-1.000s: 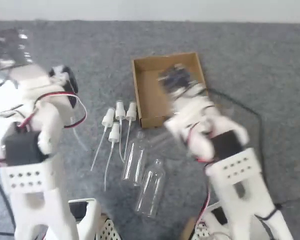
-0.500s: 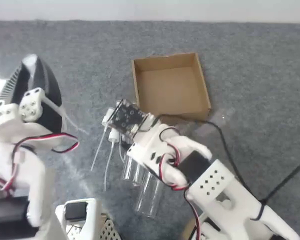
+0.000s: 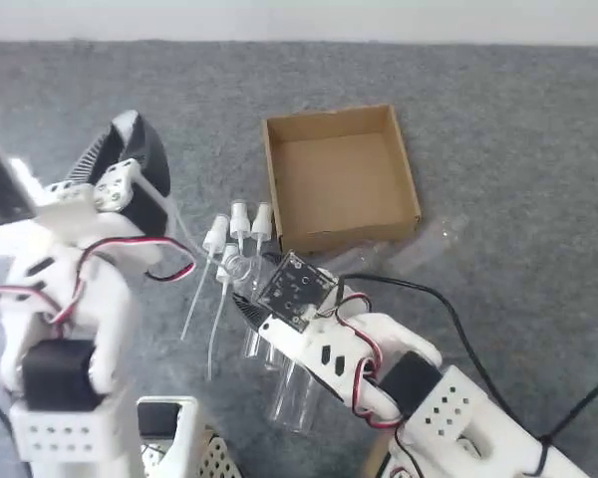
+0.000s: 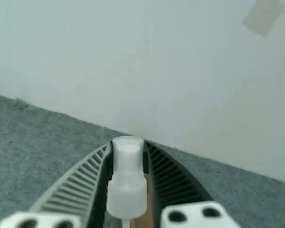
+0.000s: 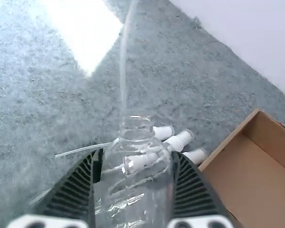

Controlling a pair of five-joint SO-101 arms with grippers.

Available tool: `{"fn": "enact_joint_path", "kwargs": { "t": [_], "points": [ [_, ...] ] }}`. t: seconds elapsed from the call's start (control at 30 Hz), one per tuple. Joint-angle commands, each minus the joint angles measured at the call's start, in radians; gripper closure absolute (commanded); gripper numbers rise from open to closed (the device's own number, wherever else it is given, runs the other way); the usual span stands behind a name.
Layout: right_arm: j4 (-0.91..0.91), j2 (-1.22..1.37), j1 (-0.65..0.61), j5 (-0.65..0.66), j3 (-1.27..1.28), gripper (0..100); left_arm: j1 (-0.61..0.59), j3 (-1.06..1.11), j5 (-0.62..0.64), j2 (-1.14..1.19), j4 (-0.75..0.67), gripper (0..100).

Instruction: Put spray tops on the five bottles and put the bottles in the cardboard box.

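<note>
Left claw (image 4: 128, 146) pinches a spray top (image 4: 127, 187); right claw (image 5: 136, 159) clamps a bottle (image 5: 137, 192) below its neck.

Spray tops (image 3: 240, 215) just beside cardboard box (image 3: 339, 175)

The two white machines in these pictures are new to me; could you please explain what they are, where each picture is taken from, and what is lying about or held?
They are two small robot arms, each ending in two fingers. The high view looks down on a grey carpet. The other two pictures come from a camera on each arm's wrist, looking out along its fingers. On the carpet lie an open cardboard box, four spray tops and some clear bottles. The left fingers are shut on a spray top, held above the carpet with its tube hanging. The right fingers are shut on a bottle, its open neck pointing away from the camera.
</note>
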Motion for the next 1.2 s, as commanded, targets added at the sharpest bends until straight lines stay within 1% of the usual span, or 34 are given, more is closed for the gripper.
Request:
{"fn": "enact_joint_path", "kwargs": {
  "t": [0.0,0.13,0.23,0.4,0.47,0.67,0.9,1.1,1.17],
  "points": [
    [-0.021,-0.061,-0.005,-0.011,0.003,99.2,0.018,0.056,0.011,-0.017,-0.078,99],
    [-0.021,-0.061,-0.002,-0.014,0.006,99.2,0.018,0.059,0.014,-0.021,-0.091,99],
    [-0.019,-0.061,-0.002,-0.014,0.008,99.2,0.017,0.012,0.014,-0.023,-0.094,99],
    [-0.030,-0.061,-0.002,-0.009,0.032,99.2,0.020,-0.111,0.014,-0.017,-0.049,99],
    [-0.030,-0.061,-0.002,-0.008,0.032,99.2,0.049,-0.114,0.014,-0.015,-0.038,99],
    [-0.028,-0.061,-0.002,-0.008,0.032,99.2,0.100,-0.004,0.012,-0.015,-0.040,99],
    [-0.027,-0.062,-0.002,-0.008,0.032,99.2,0.095,0.131,0.009,-0.023,-0.092,99],
    [-0.019,-0.062,-0.005,-0.008,0.038,99.2,0.158,0.226,0.009,-0.023,-0.089,99],
    [-0.021,-0.071,-0.005,-0.008,0.074,99.2,0.161,0.269,0.005,-0.023,-0.089,99]
  ]
}}
